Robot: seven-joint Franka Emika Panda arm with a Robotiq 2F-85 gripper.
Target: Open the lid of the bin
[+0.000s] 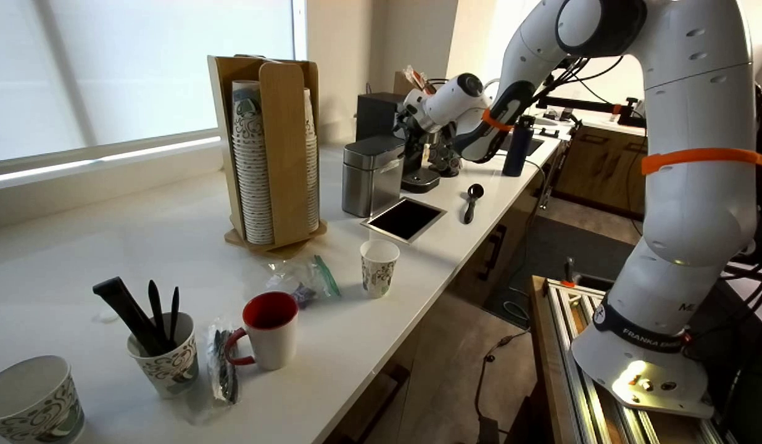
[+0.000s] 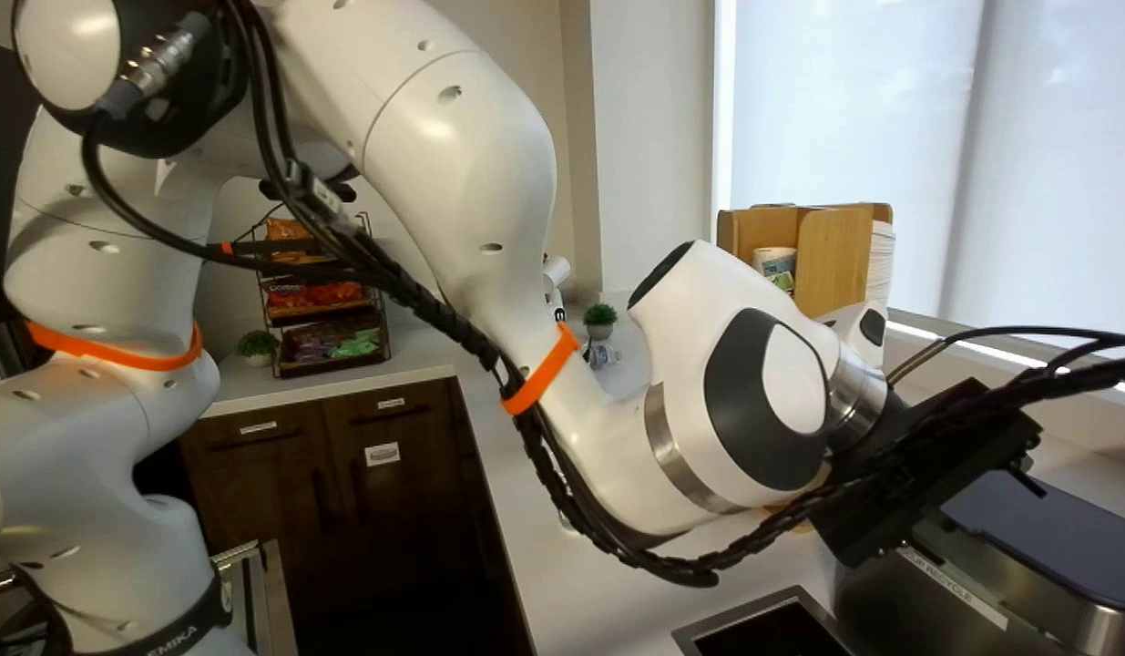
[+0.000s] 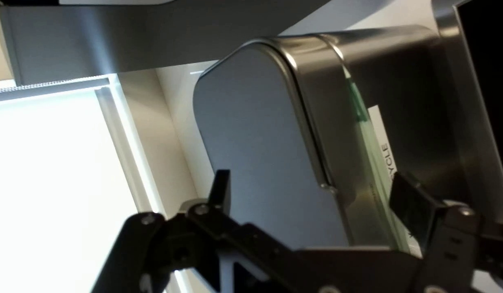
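Observation:
The bin [image 1: 358, 188], a silver-grey metal canister, stands upright on the counter; it shows in an exterior view [image 2: 926, 601] and in the wrist view [image 3: 410, 93]. Its flat grey lid [image 1: 376, 145] lies closed on top and also shows in the wrist view [image 3: 255, 122]. A green bag edge [image 3: 369, 146] sticks out at the seam under the top section, by a white label. My gripper [image 3: 314, 191] is open, with fingers apart. One finger appears over the lid's far edge, the other before the bin's labelled front. Nothing is between them. I cannot tell whether they touch.
A square dark cutout [image 1: 407, 220] lies in the counter before the bin. A wooden cup holder [image 1: 282, 154] stands beside it. A coffee machine [image 1: 421, 179] and a black scoop [image 1: 472, 202] are nearby. A paper cup [image 1: 379, 271] and a red-white mug [image 1: 276, 336] stand farther off.

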